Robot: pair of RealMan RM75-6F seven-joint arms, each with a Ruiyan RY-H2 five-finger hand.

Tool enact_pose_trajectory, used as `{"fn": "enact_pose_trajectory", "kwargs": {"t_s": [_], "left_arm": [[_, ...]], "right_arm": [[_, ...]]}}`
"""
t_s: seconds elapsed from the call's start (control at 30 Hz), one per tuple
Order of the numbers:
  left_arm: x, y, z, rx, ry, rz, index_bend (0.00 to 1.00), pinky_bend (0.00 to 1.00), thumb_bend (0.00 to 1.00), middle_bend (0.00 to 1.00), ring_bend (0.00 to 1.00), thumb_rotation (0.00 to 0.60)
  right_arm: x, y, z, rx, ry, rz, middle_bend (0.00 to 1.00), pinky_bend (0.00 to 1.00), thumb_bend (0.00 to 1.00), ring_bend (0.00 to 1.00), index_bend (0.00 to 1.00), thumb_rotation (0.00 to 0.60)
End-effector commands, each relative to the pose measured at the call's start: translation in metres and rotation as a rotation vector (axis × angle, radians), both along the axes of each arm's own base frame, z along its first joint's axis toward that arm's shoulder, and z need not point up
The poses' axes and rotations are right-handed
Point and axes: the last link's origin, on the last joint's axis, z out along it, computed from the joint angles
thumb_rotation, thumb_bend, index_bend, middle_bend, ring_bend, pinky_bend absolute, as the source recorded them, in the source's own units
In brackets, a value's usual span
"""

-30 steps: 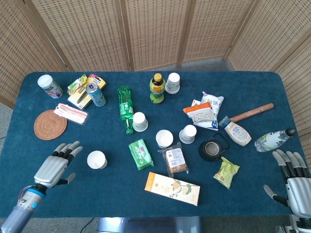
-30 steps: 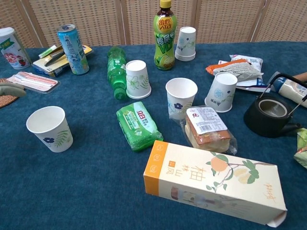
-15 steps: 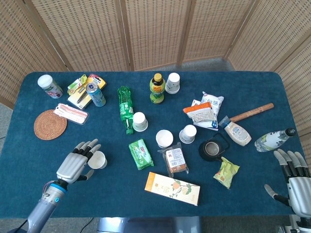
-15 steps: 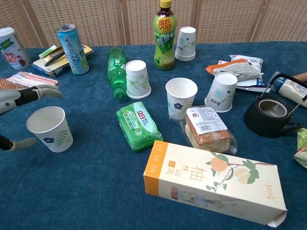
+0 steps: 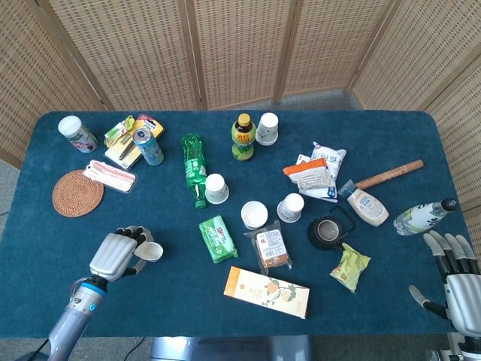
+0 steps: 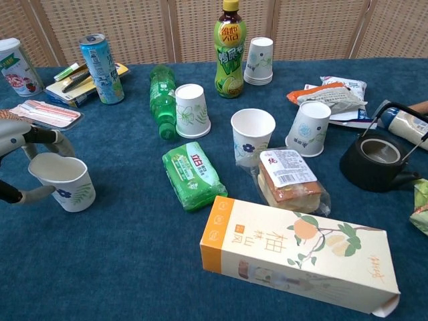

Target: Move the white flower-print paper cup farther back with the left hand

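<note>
- My left hand [image 5: 114, 254] has its fingers wrapped round the paper cup [image 6: 63, 182] at the near-left of the table [image 5: 421, 135]; the rim looks squeezed out of round.
- The cup stands upright, mouth up, on the inner side of my palm.
- Farther back lies the round woven mat [image 5: 77, 192], slightly to the left, so I judge a straight push away stays just clear of it.
- My right hand [image 5: 455, 282] rests open, far off.

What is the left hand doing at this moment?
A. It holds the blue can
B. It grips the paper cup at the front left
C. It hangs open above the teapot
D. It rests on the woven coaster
B: the left hand has its fingers around the paper cup, whose rim is squeezed.
</note>
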Motion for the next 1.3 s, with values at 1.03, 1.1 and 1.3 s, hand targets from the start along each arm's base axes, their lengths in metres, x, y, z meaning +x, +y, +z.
{"fn": "enact_pose_trajectory", "kwargs": {"t_s": [1.03,1.1,1.3], "left_arm": [[0.03,0.037,0.012,0.027,0.437,-0.021,0.0,0.18,0.41,0.0,0.0,0.6],[0.03,0.036,0.016,0.03,0.412,-0.017,0.0,0.18,0.41,0.0,0.0,0.6],[0.015,0.032,0.028,0.019,0.334,0.031,0.0,0.18,0.41,0.0,0.0,0.6]], "right_arm": [[0.001,0.0,-0.001,0.008,0.0,0.0,0.0,0.0,0.22,0.0,0.0,0.6],[0.001,0.0,-0.001,0.007,-0.001,0.0,0.0,0.0,0.22,0.0,0.0,0.6],[0.002,0.0,-0.002,0.012,0.0,0.002,0.0,0.0,0.22,0.0,0.0,0.6]]}}
